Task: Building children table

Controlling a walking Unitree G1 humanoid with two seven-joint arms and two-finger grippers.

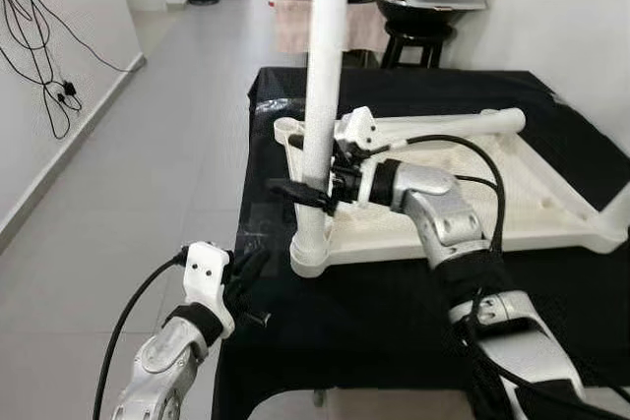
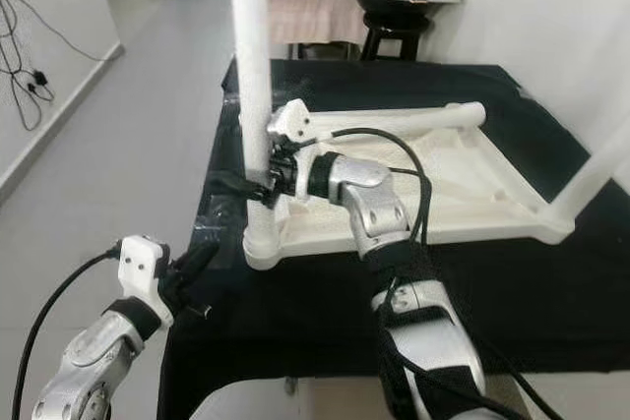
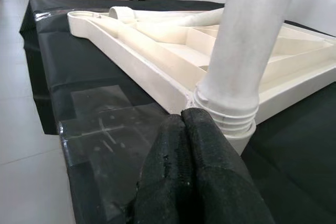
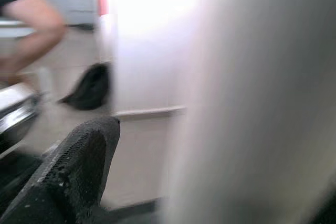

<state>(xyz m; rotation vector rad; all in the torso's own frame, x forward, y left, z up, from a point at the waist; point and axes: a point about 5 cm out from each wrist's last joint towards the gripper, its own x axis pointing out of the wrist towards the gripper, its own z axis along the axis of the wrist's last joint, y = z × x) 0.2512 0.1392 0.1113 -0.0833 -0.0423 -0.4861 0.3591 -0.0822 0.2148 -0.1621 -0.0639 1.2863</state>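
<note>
An upturned white children's tabletop (image 1: 472,194) is laid on a worktop (image 1: 374,312) covered in black cloth. A white leg (image 1: 323,95) is stood upright in the socket at the tabletop's near left corner, and a second leg (image 1: 443,125) is seen lying across the far edge. The upright leg is flanked low down by the right gripper (image 1: 307,194), its black fingers (image 4: 73,177) open on either side of the tube. The left gripper (image 1: 252,277) is held at the worktop's near left edge, just short of the leg's base, with its fingers (image 3: 194,171) pressed together on nothing. A person's bare leg (image 4: 31,30) is made out, blurred, in the right wrist view.
</note>
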